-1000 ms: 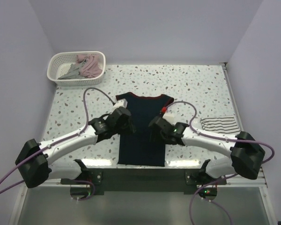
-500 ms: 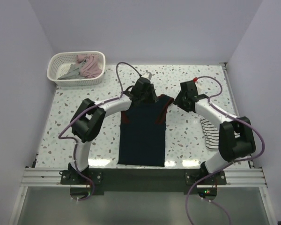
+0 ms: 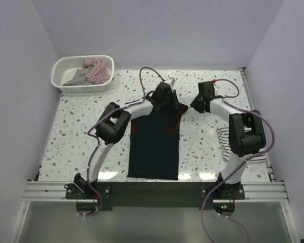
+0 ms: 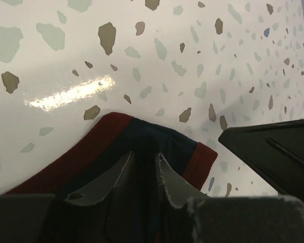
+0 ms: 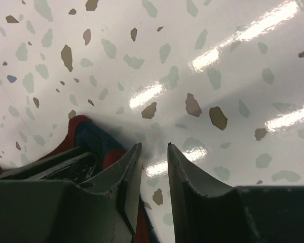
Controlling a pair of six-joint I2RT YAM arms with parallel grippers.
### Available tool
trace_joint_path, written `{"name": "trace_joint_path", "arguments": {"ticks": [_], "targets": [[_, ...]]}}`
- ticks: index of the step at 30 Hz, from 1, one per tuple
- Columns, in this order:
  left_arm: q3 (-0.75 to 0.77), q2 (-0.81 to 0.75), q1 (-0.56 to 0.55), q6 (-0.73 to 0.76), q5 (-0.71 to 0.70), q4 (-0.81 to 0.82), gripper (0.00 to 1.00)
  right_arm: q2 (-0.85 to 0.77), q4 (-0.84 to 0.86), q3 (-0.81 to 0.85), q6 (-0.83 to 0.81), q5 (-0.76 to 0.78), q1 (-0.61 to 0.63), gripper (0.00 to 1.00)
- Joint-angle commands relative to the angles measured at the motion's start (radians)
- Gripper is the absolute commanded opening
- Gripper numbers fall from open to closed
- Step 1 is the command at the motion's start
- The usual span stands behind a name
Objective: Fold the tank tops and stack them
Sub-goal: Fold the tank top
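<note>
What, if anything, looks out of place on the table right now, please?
The right gripper straddles bare table beside the red-edged strap of the navy top, not on it; the left gripper sits over its strap. Otherwise nothing stands out.

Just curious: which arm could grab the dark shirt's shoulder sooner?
Probably left: the left gripper is over a strap of the navy tank top; the right gripper is over bare table beside it.
</note>
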Motion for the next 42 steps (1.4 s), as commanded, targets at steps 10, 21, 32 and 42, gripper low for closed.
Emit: {"name": "trace_joint_path", "arguments": {"ticks": [10,21,32,42], "targets": [[0.052,0.060,0.004,-0.028,0.086,0.080,0.25,0.107,0.137,0.066,0.072,-0.161,0.013,0.25],[0.041,0.011,0.011,-0.046,0.059,0.074,0.29,0.142,0.140,0.156,0.144,-0.162,0.061,0.24],[-0.005,-0.089,0.053,-0.037,0.042,0.086,0.36,0.115,0.183,0.110,0.141,-0.164,0.059,0.24],[-0.083,-0.193,0.077,-0.061,-0.076,-0.011,0.29,0.096,0.178,0.113,0.096,-0.147,0.058,0.26]]}}
